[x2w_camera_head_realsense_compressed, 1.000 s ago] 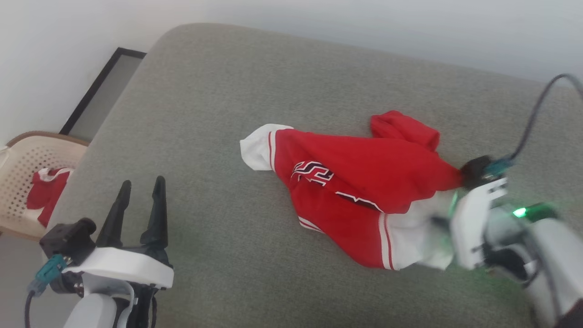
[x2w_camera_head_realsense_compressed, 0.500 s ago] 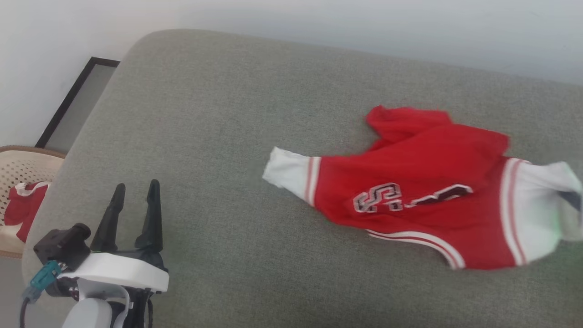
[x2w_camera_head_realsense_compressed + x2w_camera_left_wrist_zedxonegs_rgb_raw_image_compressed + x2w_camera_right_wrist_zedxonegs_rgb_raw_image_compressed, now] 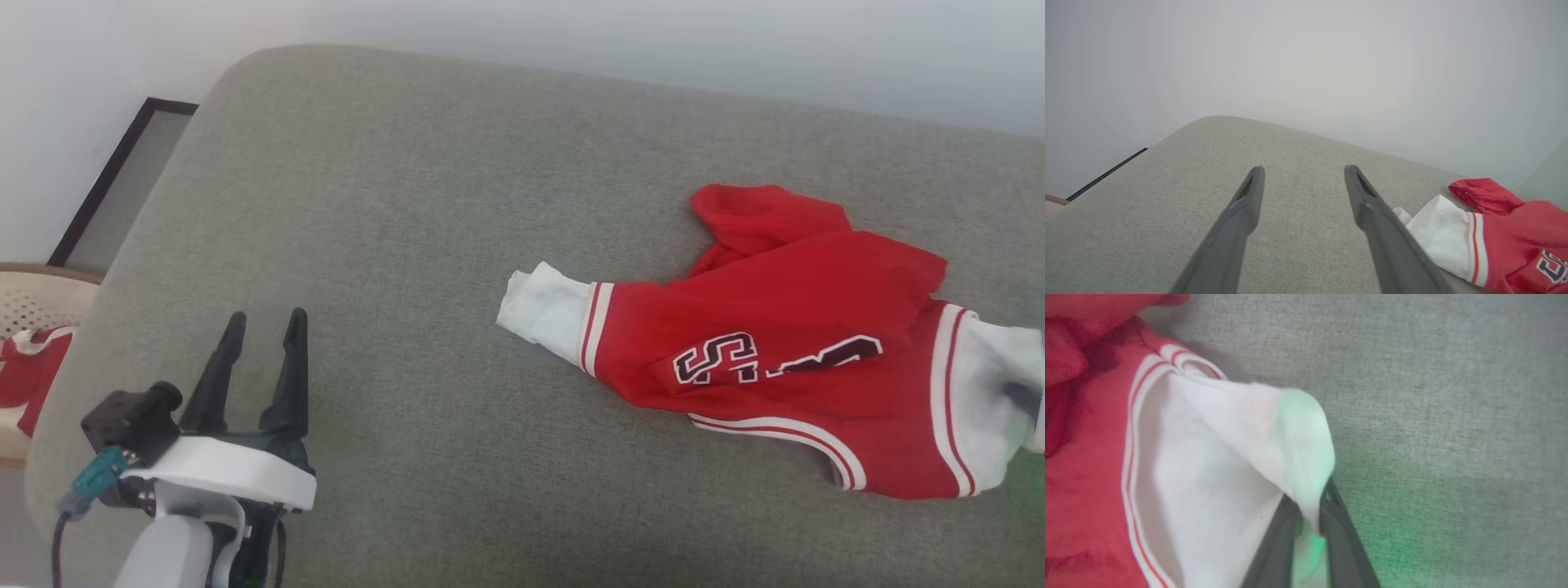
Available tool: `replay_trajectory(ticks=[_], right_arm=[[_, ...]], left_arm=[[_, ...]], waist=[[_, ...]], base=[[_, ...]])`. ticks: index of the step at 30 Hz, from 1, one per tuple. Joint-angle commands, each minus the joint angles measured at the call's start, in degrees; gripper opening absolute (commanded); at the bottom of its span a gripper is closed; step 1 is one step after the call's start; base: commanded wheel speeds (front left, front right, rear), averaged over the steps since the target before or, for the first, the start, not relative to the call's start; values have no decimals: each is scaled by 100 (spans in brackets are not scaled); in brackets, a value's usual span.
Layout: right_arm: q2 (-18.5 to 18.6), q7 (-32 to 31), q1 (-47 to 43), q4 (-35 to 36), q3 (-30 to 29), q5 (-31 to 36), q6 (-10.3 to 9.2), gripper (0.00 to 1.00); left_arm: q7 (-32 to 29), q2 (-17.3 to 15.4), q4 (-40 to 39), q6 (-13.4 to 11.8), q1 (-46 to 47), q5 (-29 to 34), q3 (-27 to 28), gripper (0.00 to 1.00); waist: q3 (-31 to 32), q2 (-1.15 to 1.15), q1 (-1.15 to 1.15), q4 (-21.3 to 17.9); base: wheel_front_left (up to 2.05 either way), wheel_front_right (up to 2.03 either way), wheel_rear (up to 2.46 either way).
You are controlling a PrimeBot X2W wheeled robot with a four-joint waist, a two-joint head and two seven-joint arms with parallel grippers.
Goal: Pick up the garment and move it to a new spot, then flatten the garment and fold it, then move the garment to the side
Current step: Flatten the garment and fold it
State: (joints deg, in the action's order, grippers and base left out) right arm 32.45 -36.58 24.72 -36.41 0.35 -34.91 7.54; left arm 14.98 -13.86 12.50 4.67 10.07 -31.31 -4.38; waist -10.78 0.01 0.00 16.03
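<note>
The broad grey cushion (image 3: 392, 188) spreads under both grippers. The garment (image 3: 784, 327), a red jersey, sprawls on it well off to the right of the left gripper (image 3: 266, 318), lettering up, one white sleeve (image 3: 543, 310) pointing towards that gripper. The left gripper stands over the cushion with fingers spread wide, nothing between them. The right gripper (image 3: 1309, 500) is drawn narrow, starting to open around the tip of the other sleeve (image 3: 1229, 449), which drapes over its fingertips

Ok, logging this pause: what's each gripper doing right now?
Left gripper: open, holding nothing.
Right gripper: starting to open around the white sleeve of the garment.
</note>
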Motion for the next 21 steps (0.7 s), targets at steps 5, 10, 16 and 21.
replay_trajectory(ticks=[5,10,16,21], right_arm=[[-37,338,131,-51,258,-82,-10,100],[-108,518,129,231,293,-184,-10,100],[-187,968,-55,1015,259,-220,-9,100],[-388,1650,-323,1791,26,-219,-8,100]], left_arm=[[-135,-202,-69,107,179,-89,-32,100],[-343,-371,-177,119,195,-167,-21,100],[-828,-603,-491,163,206,-335,-63,100],[-1415,-801,-783,129,192,-508,-126,100]], waist=[[84,-1,0,-250],[140,-1,0,-497],[218,-1,0,-900],[236,-1,0,-1254]], base=[[0,0,0],[0,0,0],[0,0,0],[0,0,0]])
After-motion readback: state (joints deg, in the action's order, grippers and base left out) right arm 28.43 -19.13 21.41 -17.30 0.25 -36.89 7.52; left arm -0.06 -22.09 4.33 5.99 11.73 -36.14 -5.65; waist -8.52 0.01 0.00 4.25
